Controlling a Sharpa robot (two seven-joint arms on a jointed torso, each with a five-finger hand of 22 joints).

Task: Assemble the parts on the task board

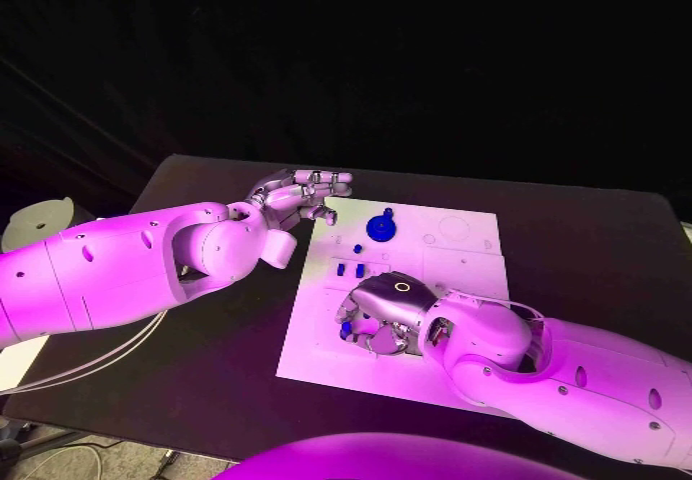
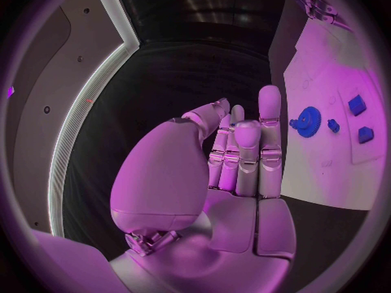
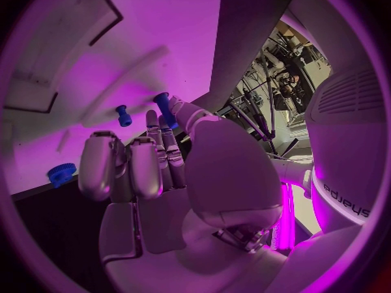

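So right now my right hand (image 1: 378,318) is down over the near-left part of the task board (image 1: 454,262), fingers curled toward a small blue part (image 3: 165,109). In the right wrist view that peg-like piece sits by the fingertips, and it may look pinched between thumb and finger, but I honestly can't tell for sure whether it's actually gripped, or even touched. A second blue peg (image 3: 123,115) stands just beside it on the board, and a round ribbed blue piece (image 3: 61,173) sits close to the board's edge.

My left hand (image 1: 300,195) is parked off the far-left corner of the board, over the black table (image 1: 216,360), fingers straight and together-ish, holding nothing. I'd guess it's there to stay out of the right hand's way.

Toward the far edge of the board there's the blue gear (image 1: 381,227), and a couple of small blue blocks (image 1: 351,270) sit mid-board, near the left edge. From the left wrist view the gear and blocks are all lying apart from each other, so my read is most of the assembly isn't done yet.
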